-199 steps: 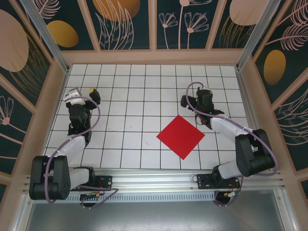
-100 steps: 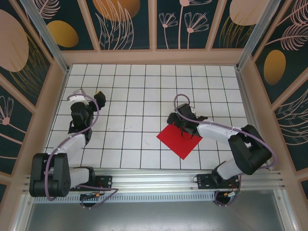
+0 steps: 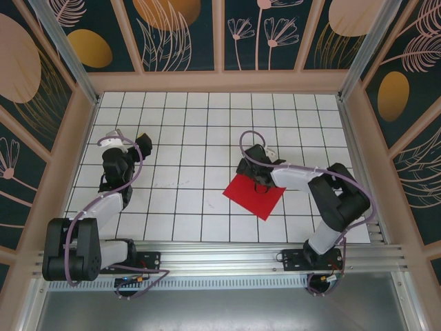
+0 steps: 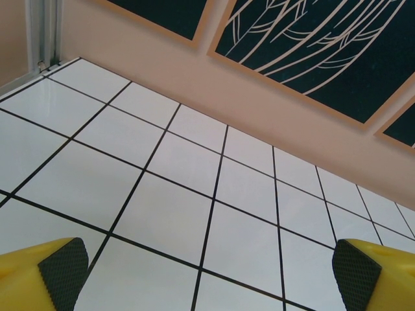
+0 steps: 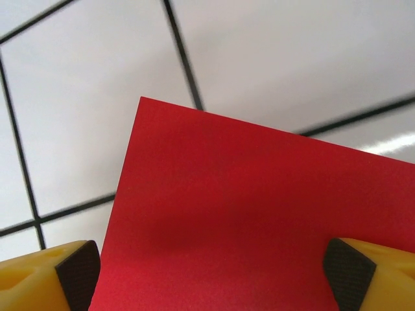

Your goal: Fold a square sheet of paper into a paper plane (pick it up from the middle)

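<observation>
The square sheet of paper (image 3: 258, 198) is bright red and lies flat on the white tiled table, right of centre, turned like a diamond. My right gripper (image 3: 253, 181) hangs low over its far-left part. In the right wrist view the sheet of paper (image 5: 259, 214) spreads under my right gripper (image 5: 213, 275), one corner pointing away. Its black pads (image 5: 78, 272) stand wide apart, open, with nothing pinched. My left gripper (image 3: 141, 143) is far off at the table's left. In its own view the left gripper (image 4: 209, 272) is open above bare tiles. The sheet of paper is out of view there.
The white gridded table (image 3: 186, 138) is walled by peach-framed dark panels (image 3: 220, 34) on three sides. An aluminium rail (image 3: 220, 252) with both arm bases runs along the near edge. The back wall (image 4: 194, 84) rises close ahead of the left gripper.
My right arm swung left and came down from the table's right rear onto the sheet's far corner. The sheet has turned slightly. The left wrist turned a little early on, then held still.
</observation>
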